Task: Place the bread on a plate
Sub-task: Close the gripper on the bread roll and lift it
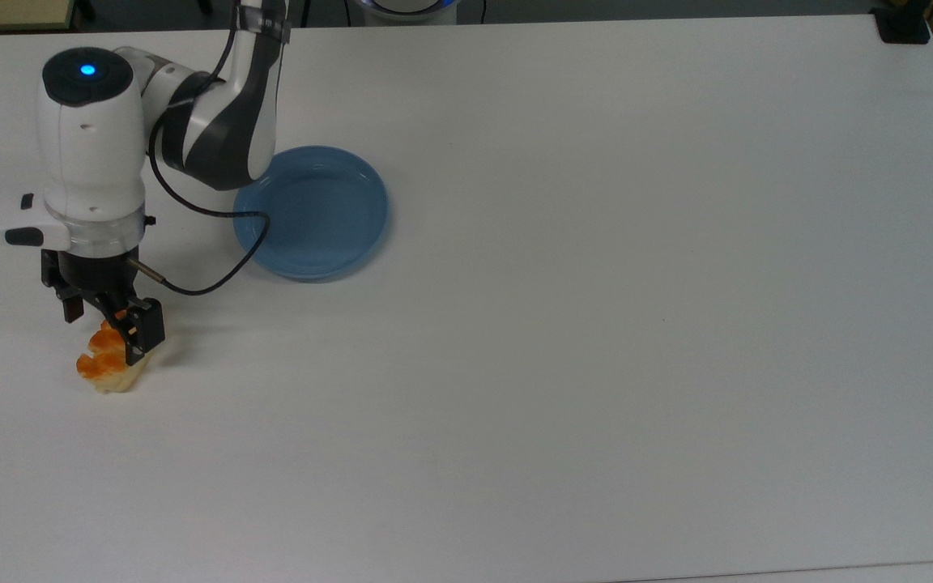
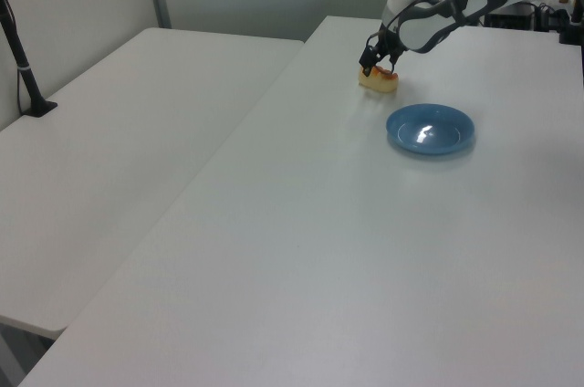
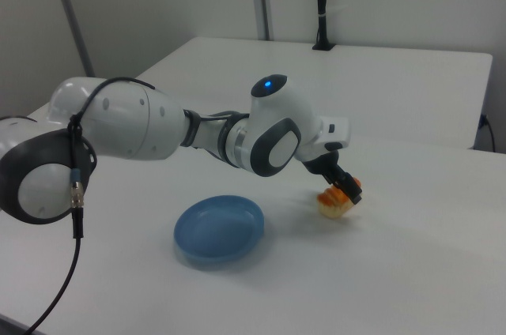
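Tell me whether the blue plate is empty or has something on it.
Empty. The plate shows bare blue inside in the top view and the right view. The bread lies on the table, apart from it, under the hand.

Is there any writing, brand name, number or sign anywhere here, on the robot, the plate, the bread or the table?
None can be read.
Robot arm: no lettering, just a glowing blue light on top.
Plate: plain blue, no mark.
Bread: no label.
Table: plain white, no print.
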Action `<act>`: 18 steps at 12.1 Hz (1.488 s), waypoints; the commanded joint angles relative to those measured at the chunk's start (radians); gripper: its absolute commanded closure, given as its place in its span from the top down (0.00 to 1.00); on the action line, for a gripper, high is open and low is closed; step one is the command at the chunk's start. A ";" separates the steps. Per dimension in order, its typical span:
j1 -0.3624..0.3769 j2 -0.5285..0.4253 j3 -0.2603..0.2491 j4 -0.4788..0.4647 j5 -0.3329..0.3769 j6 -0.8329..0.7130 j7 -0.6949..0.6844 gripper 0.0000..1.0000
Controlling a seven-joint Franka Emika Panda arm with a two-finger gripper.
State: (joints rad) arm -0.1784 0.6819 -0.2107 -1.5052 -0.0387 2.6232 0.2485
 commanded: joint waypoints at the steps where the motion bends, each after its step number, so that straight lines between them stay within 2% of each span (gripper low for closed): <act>1: 0.011 0.033 -0.006 0.026 0.019 0.023 0.020 1.00; 2: 0.016 0.036 -0.003 0.026 0.017 0.023 0.044 1.00; 3: 0.019 0.038 -0.001 0.023 0.014 0.023 0.054 0.96; 4: 0.019 0.042 -0.001 0.022 0.010 0.023 0.051 0.84; 6: 0.019 0.045 0.000 0.020 0.006 0.023 0.017 0.48; 7: 0.019 0.045 0.001 0.019 0.008 0.023 -0.015 0.37; 10: 0.019 0.038 0.000 0.019 0.008 0.023 -0.046 0.35; 12: 0.020 -0.002 -0.006 0.019 0.020 0.017 -0.067 0.36; 13: 0.036 -0.036 -0.006 0.007 0.022 0.011 -0.071 0.36; 15: 0.088 -0.140 -0.007 -0.096 0.022 -0.014 -0.074 0.36; 18: 0.175 -0.309 0.002 -0.206 0.023 -0.193 -0.093 0.38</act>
State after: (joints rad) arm -0.0739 0.5486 -0.2061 -1.5557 -0.0387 2.5505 0.2029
